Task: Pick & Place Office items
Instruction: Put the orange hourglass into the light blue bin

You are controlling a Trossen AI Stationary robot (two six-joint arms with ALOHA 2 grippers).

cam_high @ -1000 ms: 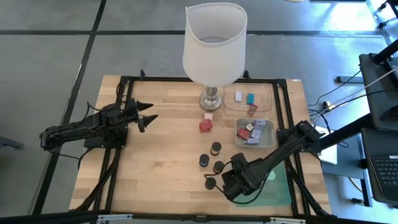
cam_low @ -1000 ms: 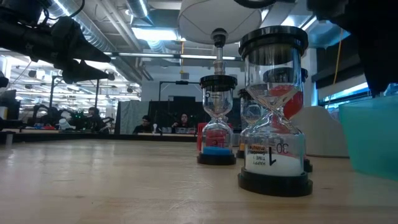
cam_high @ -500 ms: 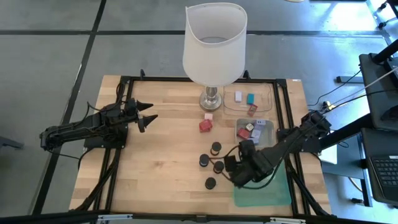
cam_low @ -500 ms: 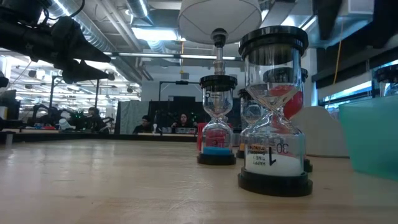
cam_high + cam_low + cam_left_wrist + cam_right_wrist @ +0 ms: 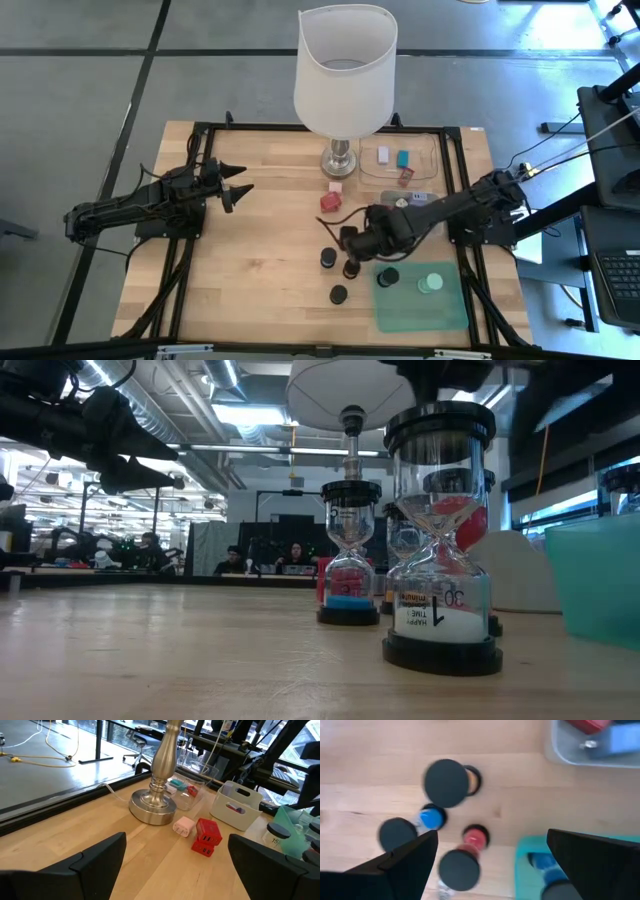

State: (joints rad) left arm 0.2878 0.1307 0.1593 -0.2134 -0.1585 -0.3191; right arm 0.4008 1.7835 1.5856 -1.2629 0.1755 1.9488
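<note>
My left gripper (image 5: pixel 243 188) hangs over the wooden table (image 5: pixel 260 270) at its left side, fingers spread and empty. Near the middle, a small pink block (image 5: pixel 335 186) and a red block (image 5: pixel 330 202) lie beside the silver lamp base (image 5: pixel 340 160). My right gripper (image 5: pixel 348 238), fingers spread wide and holding nothing, hovers over the black-capped hourglass timers (image 5: pixel 328 258). Further right, another black-capped timer (image 5: pixel 388 277) and a mint-green-capped one (image 5: pixel 431 283) sit in the green bin (image 5: pixel 455 308).

Two timers (image 5: pixel 388 277) seemingly stand in the bin (image 5: pixel 450 310).
</note>
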